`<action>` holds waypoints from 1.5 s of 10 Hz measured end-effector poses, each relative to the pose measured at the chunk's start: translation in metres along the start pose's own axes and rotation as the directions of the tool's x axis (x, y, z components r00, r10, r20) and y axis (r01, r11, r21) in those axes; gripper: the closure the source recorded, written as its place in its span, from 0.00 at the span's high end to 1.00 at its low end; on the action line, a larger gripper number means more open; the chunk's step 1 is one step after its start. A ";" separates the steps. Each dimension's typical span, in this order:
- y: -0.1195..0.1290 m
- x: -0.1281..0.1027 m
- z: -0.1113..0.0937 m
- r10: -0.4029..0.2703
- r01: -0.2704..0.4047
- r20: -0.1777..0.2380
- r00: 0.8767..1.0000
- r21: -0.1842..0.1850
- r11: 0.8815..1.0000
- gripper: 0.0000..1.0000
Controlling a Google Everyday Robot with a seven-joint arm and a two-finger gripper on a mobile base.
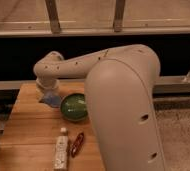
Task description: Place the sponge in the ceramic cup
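My arm reaches from the right foreground over the wooden table (33, 130) to its back left. The gripper (48, 93) hangs below the wrist there, mostly covered by it. A small blue sponge (52, 100) pokes out under the gripper, held in its shut fingers just left of the green bowl. The ceramic cup is hidden; I cannot pick it out beside the wrist.
A wide green bowl (74, 107) sits mid-table next to the sponge. A white bottle (61, 151) lies near the front edge with a red object (78, 144) beside it. A dark ledge and metal railing run behind the table.
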 end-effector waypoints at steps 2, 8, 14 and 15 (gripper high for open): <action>-0.019 -0.007 -0.020 0.000 -0.002 0.101 0.995 0.020 1.000 0.00; -0.020 -0.012 -0.030 -0.003 0.000 0.130 0.991 0.024 1.000 0.00; -0.046 -0.001 -0.027 0.045 -0.048 0.202 0.978 0.011 0.999 0.00; -0.050 -0.004 -0.026 0.044 -0.048 0.210 0.977 0.011 0.999 0.00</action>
